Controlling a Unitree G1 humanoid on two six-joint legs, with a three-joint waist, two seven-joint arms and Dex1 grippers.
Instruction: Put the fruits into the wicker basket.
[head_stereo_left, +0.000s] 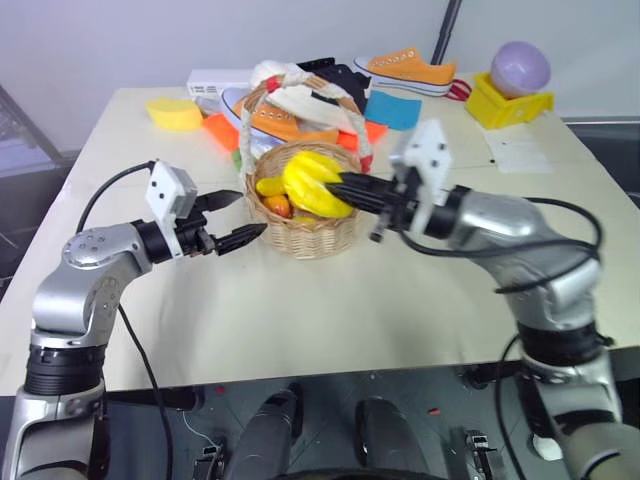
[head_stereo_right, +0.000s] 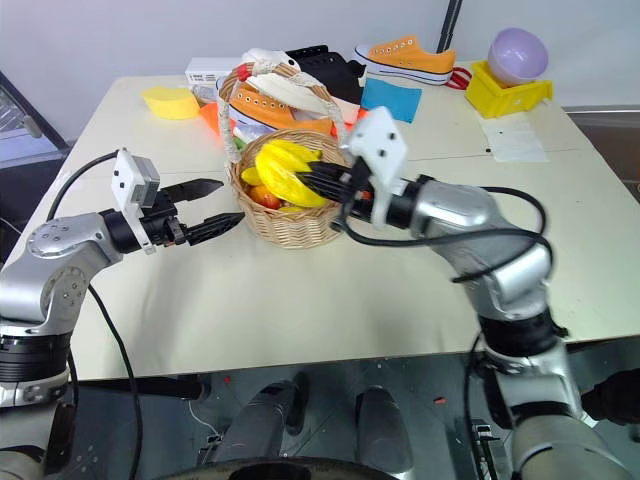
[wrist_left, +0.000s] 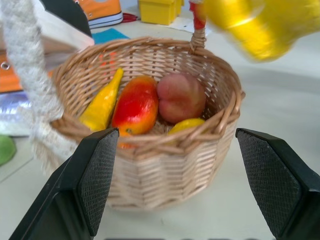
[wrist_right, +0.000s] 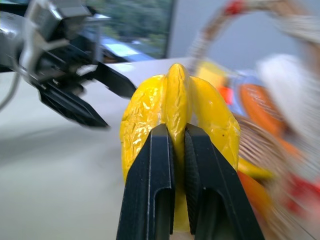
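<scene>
While gripped, starfruit (head_stereo_left: 315, 183) hangs — over basket (head_stereo_left: 305, 235).

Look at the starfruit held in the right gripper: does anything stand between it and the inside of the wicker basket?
Nothing visible blocks it. The starfruit in the right gripper hangs over the wicker basket, beside the arched handle. The left gripper is open beside the basket.

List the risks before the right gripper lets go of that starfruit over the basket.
1. The right gripper pinches only one thin ridge of the starfruit; it may slip early.
2. The wicker basket already holds fruit, so the starfruit could roll out over the rim.
3. The open left gripper hangs close to the basket wall and might nudge it.
</scene>
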